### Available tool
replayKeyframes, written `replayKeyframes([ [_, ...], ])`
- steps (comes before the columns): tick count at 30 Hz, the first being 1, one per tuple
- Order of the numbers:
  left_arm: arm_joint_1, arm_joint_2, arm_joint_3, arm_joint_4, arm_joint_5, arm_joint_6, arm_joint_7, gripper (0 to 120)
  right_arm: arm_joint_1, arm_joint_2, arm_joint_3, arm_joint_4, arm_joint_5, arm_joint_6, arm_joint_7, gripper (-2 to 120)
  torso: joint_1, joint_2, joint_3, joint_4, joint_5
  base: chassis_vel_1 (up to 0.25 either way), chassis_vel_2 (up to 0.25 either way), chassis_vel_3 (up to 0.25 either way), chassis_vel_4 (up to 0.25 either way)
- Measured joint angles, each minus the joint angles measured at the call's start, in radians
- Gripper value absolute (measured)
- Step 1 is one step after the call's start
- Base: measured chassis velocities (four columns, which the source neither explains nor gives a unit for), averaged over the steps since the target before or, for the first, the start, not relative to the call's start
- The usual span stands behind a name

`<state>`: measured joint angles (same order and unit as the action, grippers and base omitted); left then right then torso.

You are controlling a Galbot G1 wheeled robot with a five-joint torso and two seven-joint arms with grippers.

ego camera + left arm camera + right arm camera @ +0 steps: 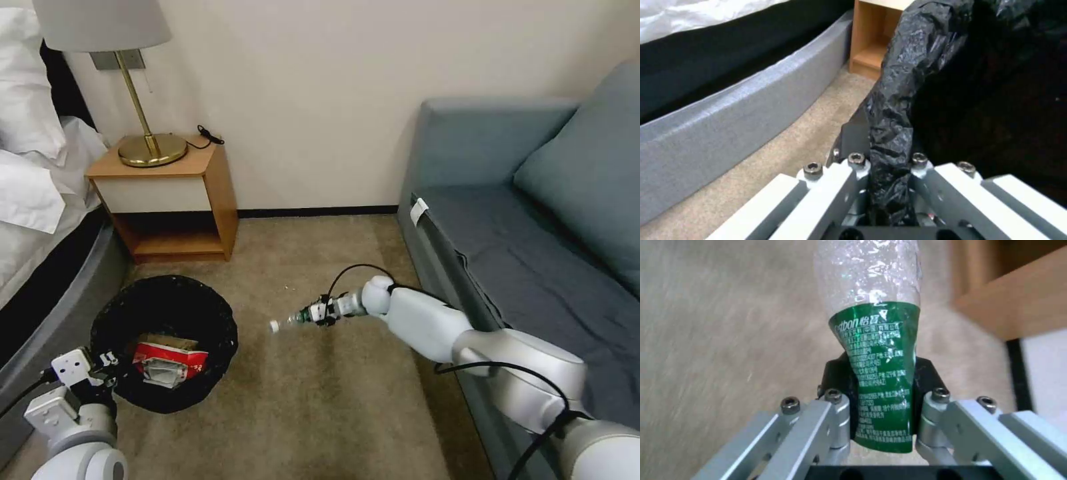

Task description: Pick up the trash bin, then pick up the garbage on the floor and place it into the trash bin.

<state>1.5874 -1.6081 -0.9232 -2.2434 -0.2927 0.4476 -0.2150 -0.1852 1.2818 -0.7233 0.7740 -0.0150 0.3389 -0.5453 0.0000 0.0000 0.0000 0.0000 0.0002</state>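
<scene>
The trash bin (164, 340), round with a black bag liner, sits low at the left over the carpet. My left gripper (110, 371) is shut on its near rim; the left wrist view shows the liner (898, 110) pinched between the fingers. Inside the bin lie a red-and-white packet (170, 363) and a tan piece (167, 340). My right gripper (319, 313) is shut on a small clear bottle with green label (293, 320), held out horizontally above the carpet, right of the bin. In the right wrist view the bottle (878, 350) is squeezed between the black pads.
A wooden nightstand (175, 197) with a brass lamp (143, 87) stands against the wall behind the bin. The bed (40, 220) runs along the left. A grey-blue sofa (533, 233) lines the right. Open carpet (320, 400) lies between them.
</scene>
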Motion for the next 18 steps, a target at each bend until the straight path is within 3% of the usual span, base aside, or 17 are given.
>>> replayKeyframes([
  [3,-0.003,0.000,0.006,0.008,0.006,0.000,-0.001,2,-0.003,-0.104,0.033,0.174,0.092,-0.050,0.002,17,0.000,0.000,0.000,0.0002,0.0000,0.000,0.000,0.000,0.000],
  [5,-0.004,0.000,0.009,0.008,0.008,0.000,-0.001,2,-0.003,-0.133,0.038,0.213,0.109,-0.061,0.003,17,0.000,0.000,0.000,0.0003,0.0000,0.000,0.000,0.000,0.000],
  [8,-0.003,0.000,0.018,0.013,0.014,-0.001,0.000,2,-0.001,-0.240,0.064,0.366,0.182,-0.102,0.015,17,0.000,0.000,0.000,-0.0009,0.0001,0.000,0.000,0.000,0.000],
  [13,0.006,0.000,0.022,0.021,0.019,-0.012,0.000,2,-0.007,-0.318,0.111,0.549,0.311,-0.134,0.030,17,0.000,0.000,0.000,0.0000,-0.0002,0.000,0.000,0.000,0.000],
  [18,0.011,0.000,0.030,0.017,0.024,-0.014,0.002,2,-0.022,-0.334,0.129,0.668,0.441,-0.181,0.078,17,0.000,0.000,0.000,-0.0001,-0.0002,0.000,0.000,0.000,0.000],
])
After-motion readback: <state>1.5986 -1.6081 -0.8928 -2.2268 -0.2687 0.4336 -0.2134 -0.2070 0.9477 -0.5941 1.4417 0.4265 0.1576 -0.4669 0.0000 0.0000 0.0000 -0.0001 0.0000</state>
